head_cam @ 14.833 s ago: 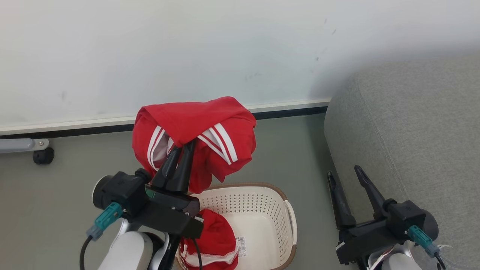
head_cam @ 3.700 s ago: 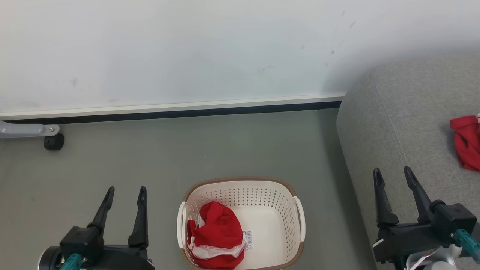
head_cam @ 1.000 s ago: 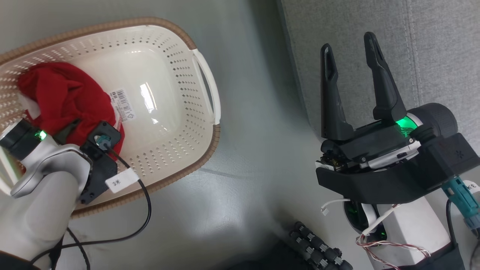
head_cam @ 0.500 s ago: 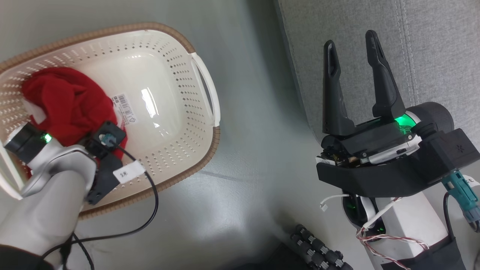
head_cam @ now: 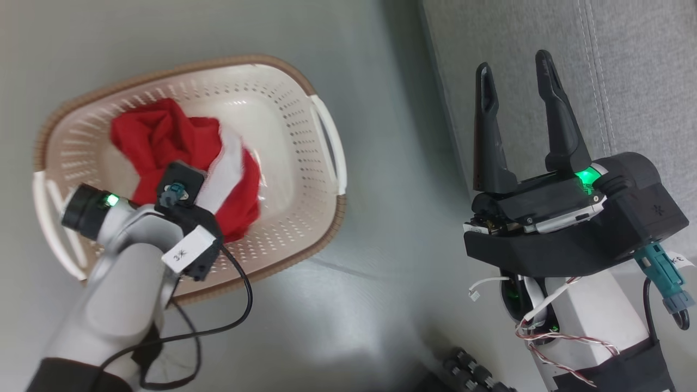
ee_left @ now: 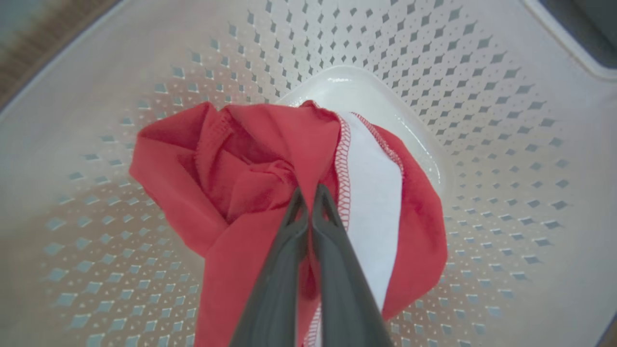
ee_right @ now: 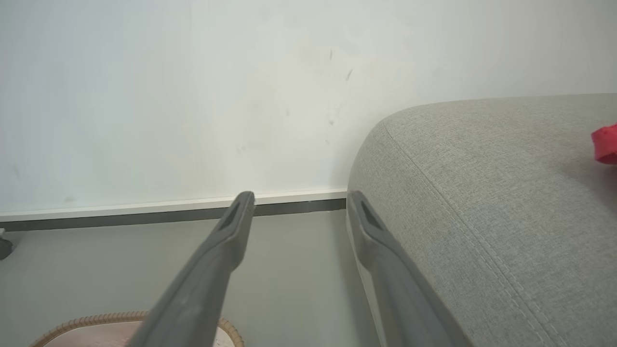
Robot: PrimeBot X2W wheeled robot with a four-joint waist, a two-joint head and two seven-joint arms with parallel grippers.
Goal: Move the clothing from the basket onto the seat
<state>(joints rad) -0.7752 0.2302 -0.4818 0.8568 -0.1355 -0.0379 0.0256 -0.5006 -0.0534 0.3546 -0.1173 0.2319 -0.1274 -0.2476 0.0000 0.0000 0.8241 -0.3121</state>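
The red clothing with a white band lies bunched in the cream basket, under my left arm. In the left wrist view my left gripper is shut on the clothing, its two fingers pressed together in the fabric, with the basket's perforated wall all around. My right gripper stands open and empty in front of the grey seat. In the right wrist view the right gripper points at the wall beside the seat, where another red piece of clothing lies at the far right.
The basket stands on grey floor left of the seat's front edge. A white wall with a pale skirting board runs behind. The basket's brown rim shows below the right fingers. A cable loops from my left wrist.
My left gripper has shut on the clothing, so the white band now shows. The head view has shifted. The right gripper stays open.
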